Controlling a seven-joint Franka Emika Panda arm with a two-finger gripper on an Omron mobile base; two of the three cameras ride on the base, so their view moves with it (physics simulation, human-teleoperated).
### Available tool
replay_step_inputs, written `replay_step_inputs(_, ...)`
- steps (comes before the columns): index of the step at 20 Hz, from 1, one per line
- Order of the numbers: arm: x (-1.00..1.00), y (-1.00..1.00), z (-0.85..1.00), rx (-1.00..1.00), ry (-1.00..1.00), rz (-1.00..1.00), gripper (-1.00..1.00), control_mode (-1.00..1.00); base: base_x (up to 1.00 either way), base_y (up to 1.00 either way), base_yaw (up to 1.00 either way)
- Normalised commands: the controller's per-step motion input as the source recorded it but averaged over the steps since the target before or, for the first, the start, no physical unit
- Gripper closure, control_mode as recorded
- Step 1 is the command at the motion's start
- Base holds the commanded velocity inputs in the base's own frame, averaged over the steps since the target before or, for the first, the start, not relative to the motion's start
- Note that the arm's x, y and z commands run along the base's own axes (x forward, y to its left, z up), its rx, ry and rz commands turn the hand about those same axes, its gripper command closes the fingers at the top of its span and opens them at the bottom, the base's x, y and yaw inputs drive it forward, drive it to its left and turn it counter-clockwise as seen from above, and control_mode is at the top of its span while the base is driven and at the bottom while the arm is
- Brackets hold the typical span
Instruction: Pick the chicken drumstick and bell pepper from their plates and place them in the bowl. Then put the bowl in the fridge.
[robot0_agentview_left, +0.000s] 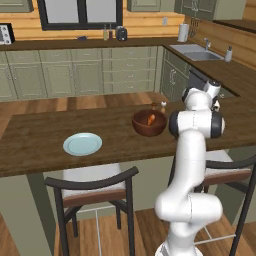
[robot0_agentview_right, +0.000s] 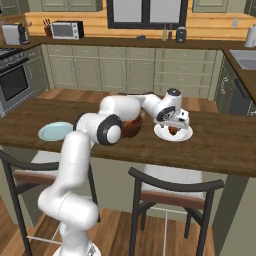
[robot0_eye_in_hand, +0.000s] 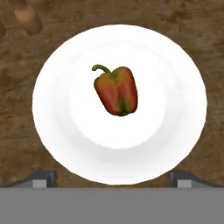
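The red-and-green bell pepper (robot0_eye_in_hand: 116, 91) lies in the middle of a round white plate (robot0_eye_in_hand: 175, 65), also seen on the counter as bell pepper (robot0_agentview_right: 173, 130) on white plate (robot0_agentview_right: 186, 134). My gripper (robot0_agentview_right: 175, 123) hangs open just above it; its fingertips (robot0_eye_in_hand: 43, 178) stand wide apart with nothing between them. The dark reddish-brown bowl (robot0_agentview_left: 149, 125) stands left of that plate, with the orange-brown chicken drumstick (robot0_agentview_left: 151, 119) inside it. My arm partly covers the bowl (robot0_agentview_right: 133, 128) in the right base view. The pale blue plate (robot0_agentview_left: 82, 144) lies bare further left. The fridge is out of view.
Two small shakers (robot0_agentview_left: 159, 106) stand just behind the bowl on the wooden counter (robot0_agentview_left: 35, 140). Two stools (robot0_agentview_left: 95, 190) are tucked under the counter's near edge. A sink (robot0_agentview_left: 197, 52) sits at the far right, and green cabinets line the back wall.
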Motion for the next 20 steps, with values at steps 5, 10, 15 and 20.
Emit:
replay_step_inputs(5, 0.53, 0.00, -0.48, 0.00, 0.00, 0.00, -1.00, -1.00, 0.00, 0.00, 0.00)
replay_step_inputs(10, 0.37, -0.11, -0.40, -0.14, 0.00, 0.02, -1.00, -1.00, 0.00, 0.00, 0.00)
replay_step_inputs(15, 0.49, 0.00, -0.33, -0.09, 0.00, 0.01, 1.00, -1.00, 0.00, 0.00, 0.00)
replay_step_inputs(20, 0.32, 0.00, -0.15, 0.01, 0.00, 0.00, 1.00, -1.00, 0.00, 0.00, 0.00)
